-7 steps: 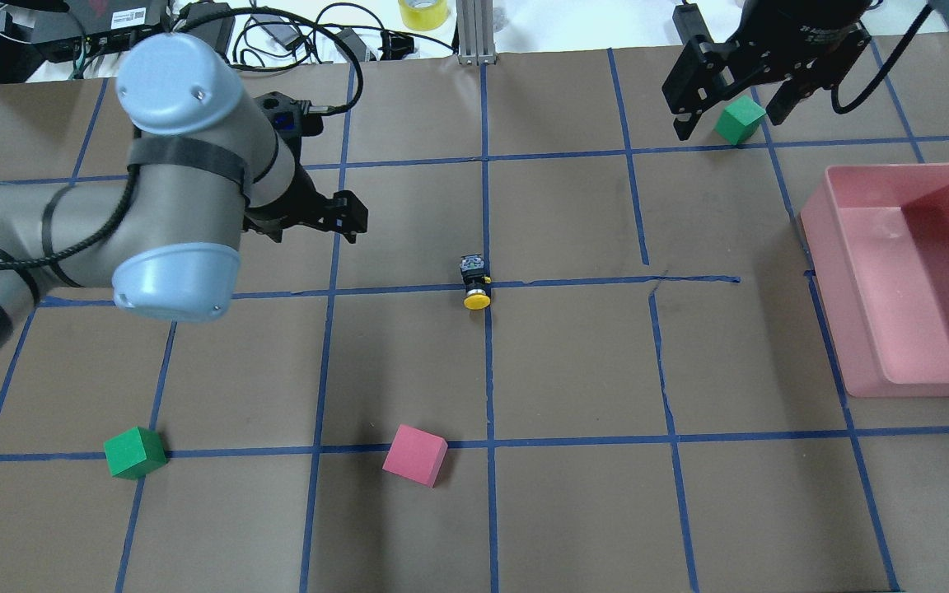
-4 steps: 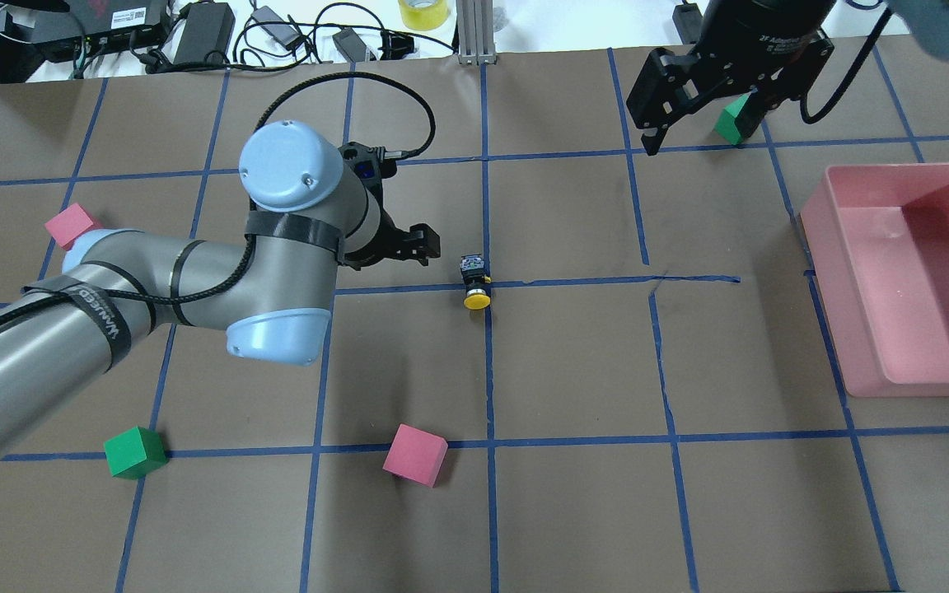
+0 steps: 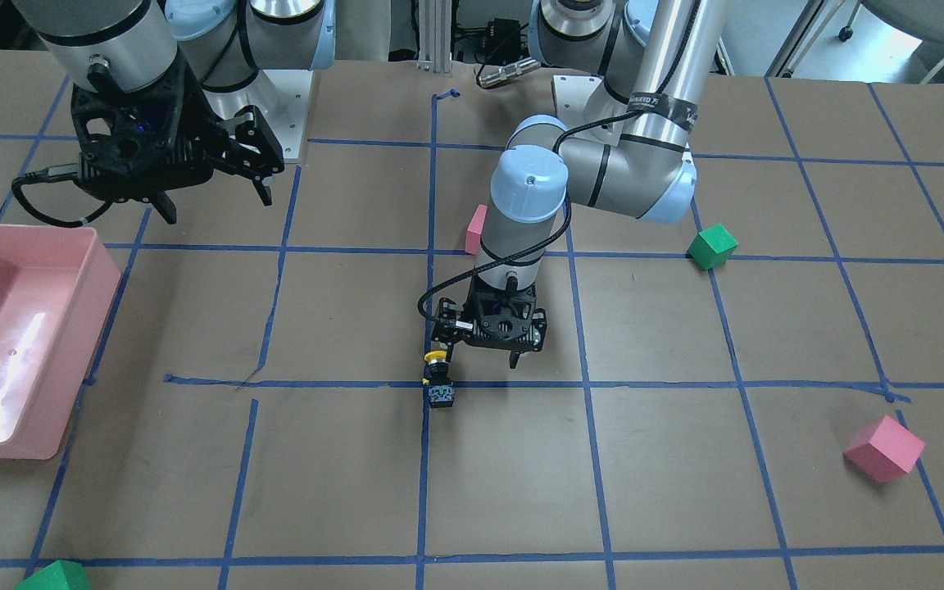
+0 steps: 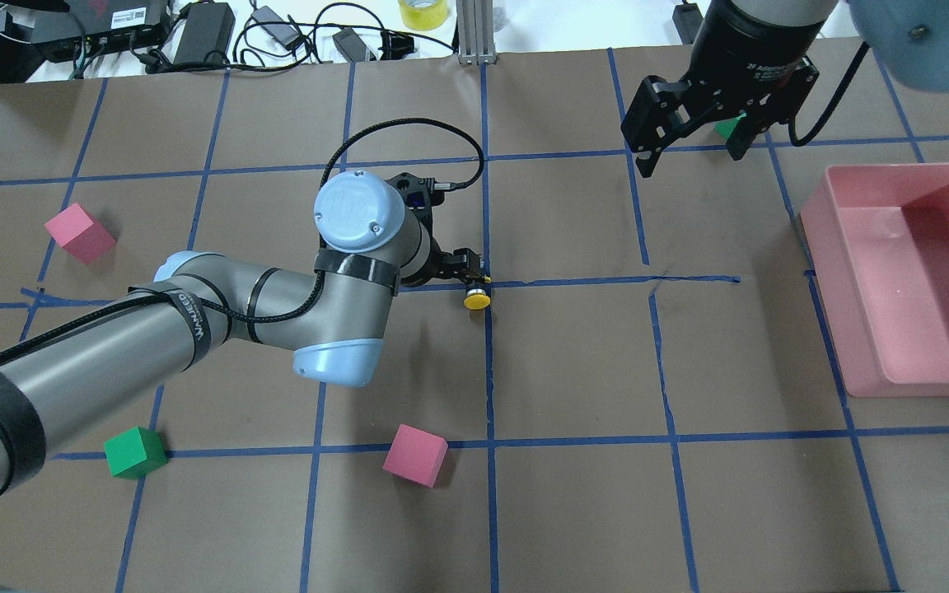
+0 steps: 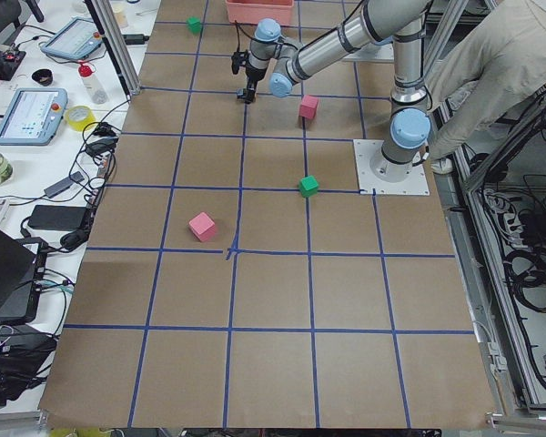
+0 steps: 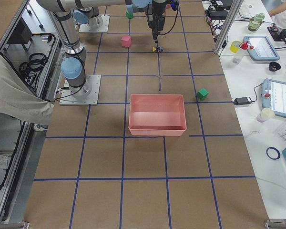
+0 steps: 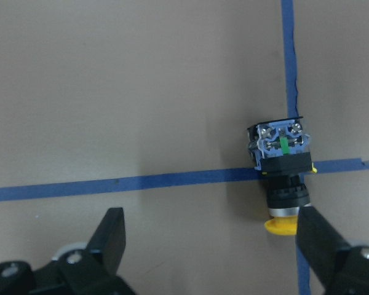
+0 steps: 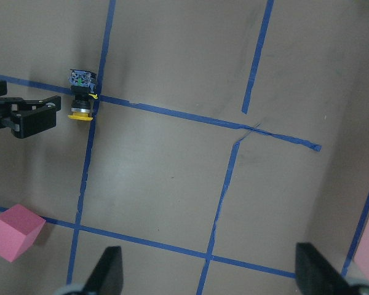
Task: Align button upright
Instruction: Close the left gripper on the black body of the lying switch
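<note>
The button lies on its side on a blue tape crossing, with its yellow cap toward the robot and its dark base away. It also shows in the front view and in the left wrist view. My left gripper is open and empty and hangs low right beside the button. In the left wrist view the cap sits next to one of its fingers. My right gripper is open and empty, high over the far right of the table.
A pink bin stands at the right edge. Pink cubes and a green cube lie left and near. Another green cube is partly hidden behind the right gripper. Cables lie past the far edge.
My left arm has swung right and its gripper has come up beside the button. My right gripper has drifted a little left. The button has not moved.
</note>
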`<state>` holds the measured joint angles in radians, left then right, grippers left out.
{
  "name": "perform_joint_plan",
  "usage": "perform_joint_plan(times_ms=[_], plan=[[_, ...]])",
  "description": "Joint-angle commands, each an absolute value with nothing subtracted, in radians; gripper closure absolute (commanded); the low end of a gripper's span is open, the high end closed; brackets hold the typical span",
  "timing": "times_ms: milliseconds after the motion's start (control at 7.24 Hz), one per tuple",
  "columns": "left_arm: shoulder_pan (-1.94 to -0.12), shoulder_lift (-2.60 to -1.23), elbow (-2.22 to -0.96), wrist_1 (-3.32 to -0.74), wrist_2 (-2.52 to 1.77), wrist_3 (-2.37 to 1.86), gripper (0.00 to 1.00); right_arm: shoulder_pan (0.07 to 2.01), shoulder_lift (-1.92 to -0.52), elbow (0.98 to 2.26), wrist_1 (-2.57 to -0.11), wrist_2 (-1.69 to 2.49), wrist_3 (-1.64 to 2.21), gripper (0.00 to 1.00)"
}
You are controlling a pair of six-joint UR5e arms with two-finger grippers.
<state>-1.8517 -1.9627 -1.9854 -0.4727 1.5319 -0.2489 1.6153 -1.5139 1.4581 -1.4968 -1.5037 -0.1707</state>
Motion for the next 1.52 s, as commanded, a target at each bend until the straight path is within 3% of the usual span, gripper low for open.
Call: perform_joint_plan(times_ms=[0, 415, 691, 829, 967, 1106, 1382], plan=[[-1.877, -2.022, -1.980, -0.401, 1.526, -0.287, 0.00, 1.615, -1.514, 1.465, -1.497, -1.500, -0.170, 0.00], [-1.907, -2.055, -1.967, -0.380, 1.528, -0.334, 0.05, 1.615, -1.513, 1.466, -1.499, -1.502, -0.172, 0.00], [-1.908, -2.063, -1.960, -0.380, 1.522, -0.348, 0.23, 1.615, -1.516, 1.479, -1.500, -1.499, -0.172, 0.00], [-1.913, -2.065, -1.960, -0.383, 1.499, -0.373, 0.38, 1.615, -1.516, 1.479, -1.500, -1.499, -0.172, 0.00], [-1.913, -2.066, -1.960, -0.385, 1.497, -0.374, 0.64, 1.614, -1.517, 1.480, -1.500, -1.503, -0.179, 0.00], [-1.913, -2.075, -1.960, -0.387, 1.497, -0.379, 0.98, 1.615, -1.517, 1.482, -1.502, -1.502, -0.192, 0.00], [-1.913, -2.069, -1.950, -0.437, 1.497, -0.511, 1.00, 1.615, -1.516, 1.483, -1.500, -1.503, -0.193, 0.00]])
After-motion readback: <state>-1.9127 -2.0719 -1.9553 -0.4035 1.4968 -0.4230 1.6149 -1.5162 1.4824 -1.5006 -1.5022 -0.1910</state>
